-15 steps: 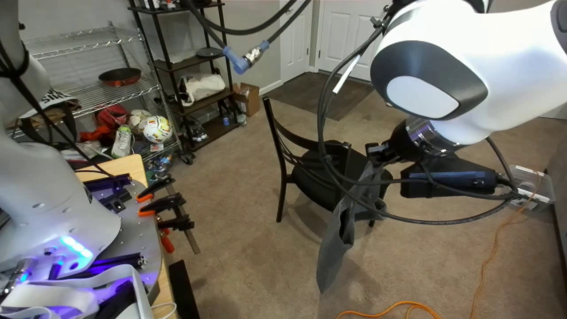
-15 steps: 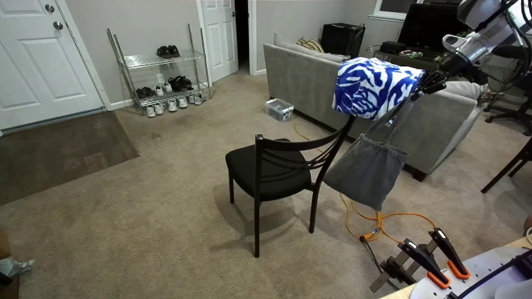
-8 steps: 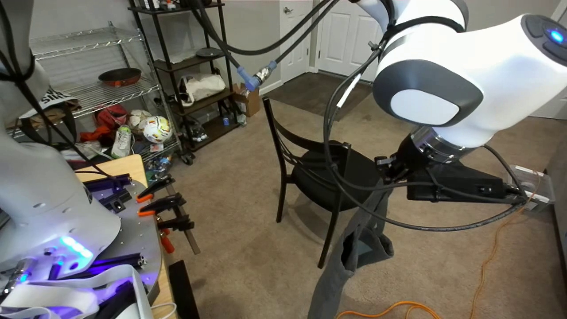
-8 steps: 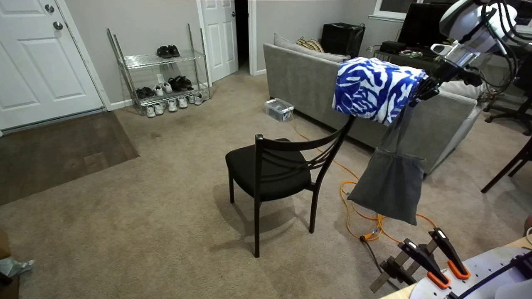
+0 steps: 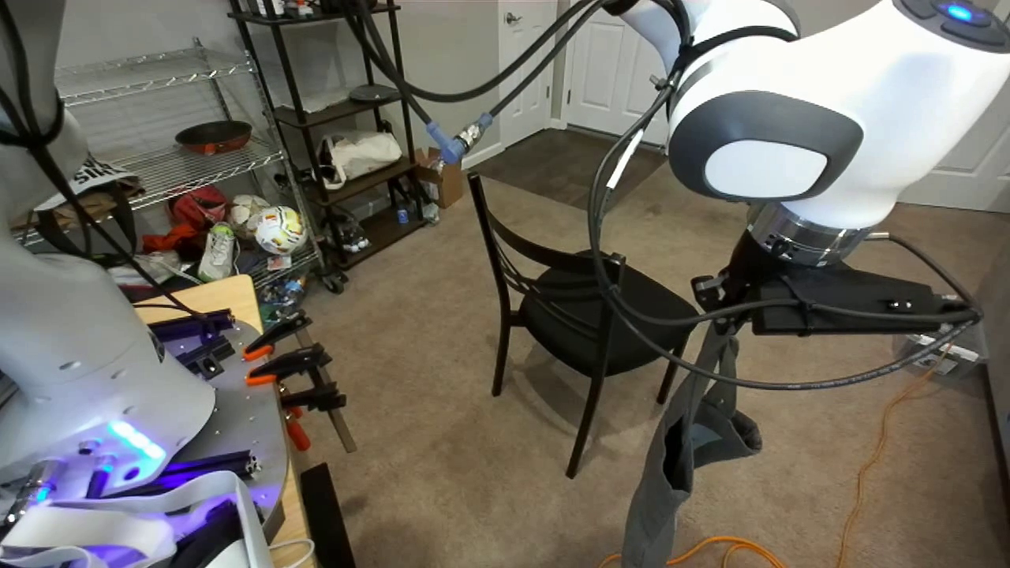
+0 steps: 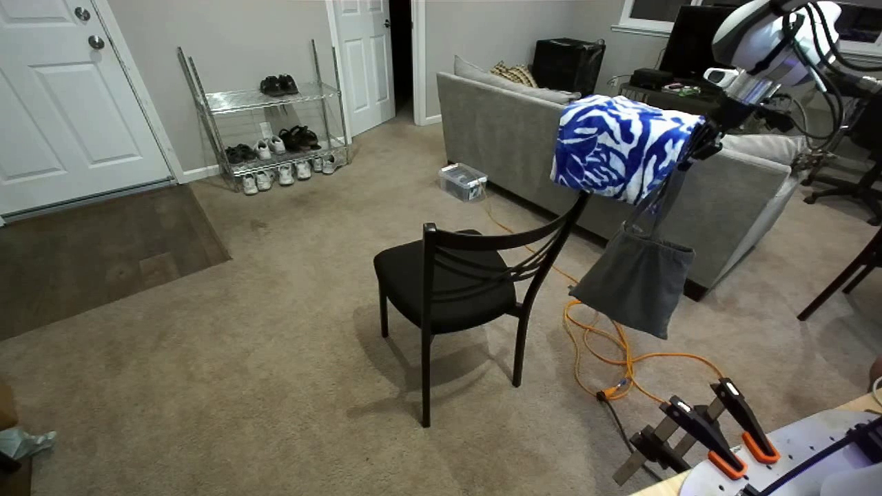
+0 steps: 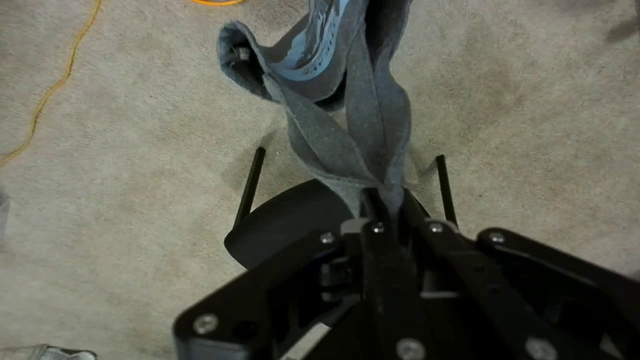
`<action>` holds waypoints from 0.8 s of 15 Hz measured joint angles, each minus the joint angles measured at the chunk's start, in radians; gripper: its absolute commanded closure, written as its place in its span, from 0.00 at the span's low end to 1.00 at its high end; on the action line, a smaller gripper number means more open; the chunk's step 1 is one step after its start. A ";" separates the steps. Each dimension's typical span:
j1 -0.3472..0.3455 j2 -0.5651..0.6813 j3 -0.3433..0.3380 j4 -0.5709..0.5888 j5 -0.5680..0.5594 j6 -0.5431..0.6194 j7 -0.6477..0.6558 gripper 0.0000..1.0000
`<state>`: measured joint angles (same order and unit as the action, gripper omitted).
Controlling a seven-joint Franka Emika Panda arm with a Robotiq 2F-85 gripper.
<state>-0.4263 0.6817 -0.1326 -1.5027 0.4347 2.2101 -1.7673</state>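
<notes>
The grey cloth bag (image 6: 637,282) is hanging by its handles (image 7: 370,110) above the carpet (image 6: 275,344), slanting a little, and is showing a light-blue print in the wrist view. The end effector (image 7: 390,200) is standing narrow, pinching those handles together. In both exterior views the bag is hanging to the right of a black chair (image 6: 462,303). Near the bag, I am seeing an orange cord (image 6: 629,359) looping over the carpet. Farther off, a blue-and-white cloth (image 6: 623,148) is draping over a grey sofa (image 6: 496,124). In an exterior view, black-and-orange clamps (image 5: 292,361) are lining the edge of a table (image 5: 229,296) at the near left.
</notes>
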 measured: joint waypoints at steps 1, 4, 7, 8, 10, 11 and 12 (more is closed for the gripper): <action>-0.001 0.000 0.010 0.000 -0.009 0.009 0.000 0.98; 0.000 -0.002 0.043 -0.001 -0.024 0.023 0.000 0.98; -0.003 -0.008 0.074 -0.019 -0.029 0.030 -0.002 0.98; -0.007 -0.014 0.083 -0.039 -0.024 0.031 -0.002 0.98; -0.030 -0.036 0.110 -0.103 0.020 0.038 -0.012 0.98; -0.045 -0.051 0.124 -0.141 0.052 0.043 -0.028 0.98; -0.061 -0.069 0.136 -0.181 0.085 0.046 -0.049 0.98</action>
<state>-0.4872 0.6128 0.0036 -1.6837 0.5196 2.2557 -1.8168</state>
